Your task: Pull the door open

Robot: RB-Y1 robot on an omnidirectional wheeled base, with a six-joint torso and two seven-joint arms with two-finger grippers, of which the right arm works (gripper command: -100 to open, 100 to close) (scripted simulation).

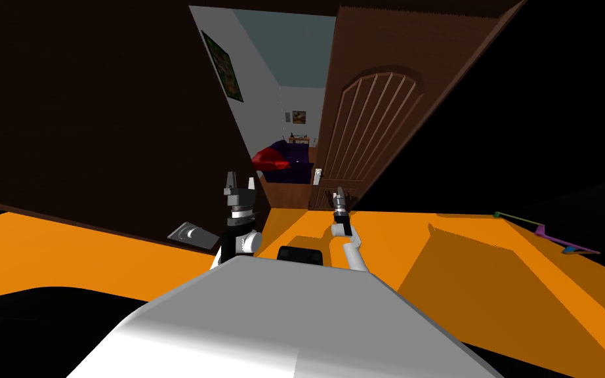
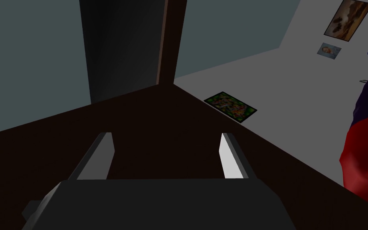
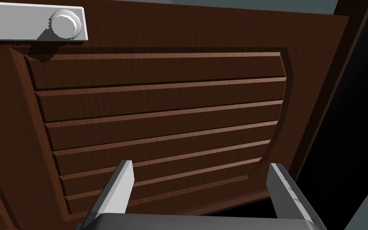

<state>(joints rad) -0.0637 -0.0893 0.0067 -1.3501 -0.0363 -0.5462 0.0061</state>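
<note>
- Right gripper (image 3: 201,191): two thin, flat, light grey blades rise from the dark box. They stand wide apart with nothing between them, and they face the ribbed door panel from close by.
- Left gripper (image 2: 165,159): its blades are likewise spread and empty. They face a flat, very dark brown surface (image 2: 59,159). In the head view this gripper stands just left of the door gap.
- Floor (image 1: 65,243): flat orange with no texture.
- Grey plate (image 1: 189,233): it is rectangular, carries a round boss, and sits low on the dark brown surface, beside the left arm.
- Door (image 1: 373,118): brown with a visible wood grain. It has a raised panel with an arched top, filled with long parallel ribs that catch light on their edges. The door stands ajar in front of the robot and to its right, leaving a tall gap along its left edge. The right gripper is low at that edge.
- Knob (image 3: 65,24): round, faceted and light grey, on a flat oblong plate of the same grey. It sits at the panel's corner, off to one side of the right fingers and apart from them.
- Through the gap, a white wall holds a green mottled poster (image 2: 230,106).
- Farther in lies a rounded red and dark blue shape (image 1: 271,159).
- On the far wall hangs a small framed picture (image 1: 298,117).
</note>
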